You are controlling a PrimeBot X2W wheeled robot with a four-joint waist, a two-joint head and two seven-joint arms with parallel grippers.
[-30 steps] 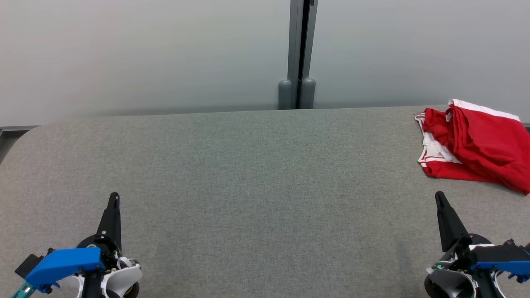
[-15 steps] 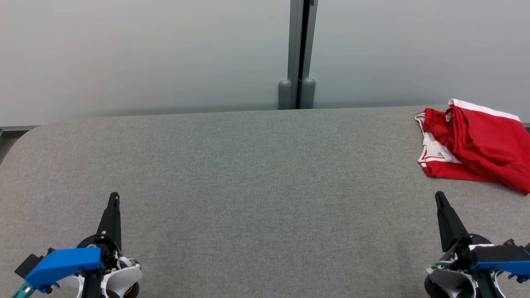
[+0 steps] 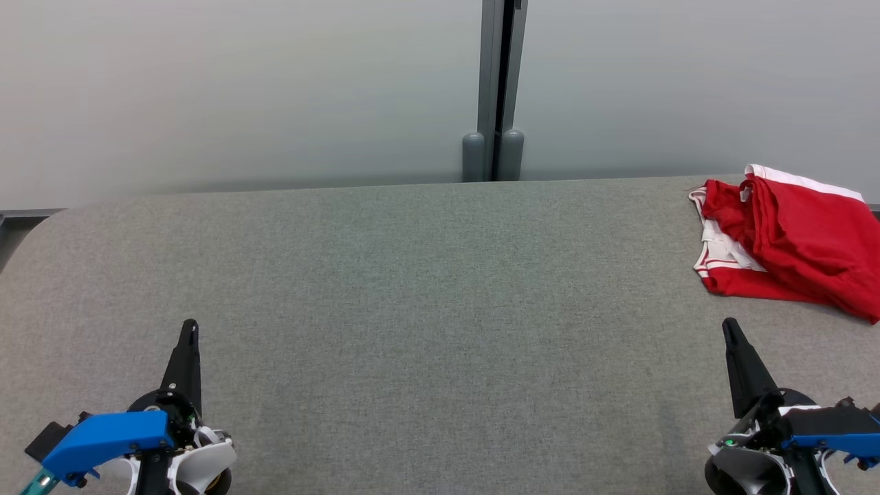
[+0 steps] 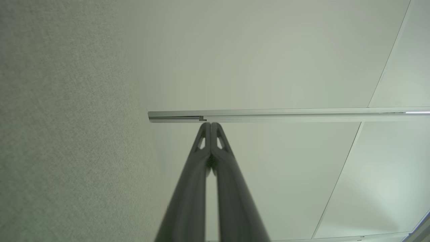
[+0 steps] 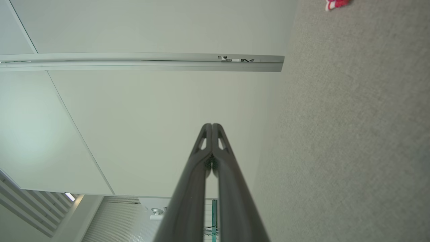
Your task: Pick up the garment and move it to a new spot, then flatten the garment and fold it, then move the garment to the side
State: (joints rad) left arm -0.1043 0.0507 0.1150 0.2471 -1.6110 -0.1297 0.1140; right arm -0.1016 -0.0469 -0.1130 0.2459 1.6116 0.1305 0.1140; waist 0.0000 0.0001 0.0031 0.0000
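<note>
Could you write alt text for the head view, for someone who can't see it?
A bunched red and white garment lies at the far right of a grey table, untouched. The left gripper and right gripper rest at the near corners, both shut and empty, fingers pointing away. A pale wall with a grey post stands behind.

A grey, felt-covered table (image 3: 426,289) spans the head view, with a rounded corner at about 9 o'clock. One red garment (image 3: 790,240) (white trim along its edges) lies directly on it at 2 o'clock. It is bunched in loose folds near the far edge.
</note>
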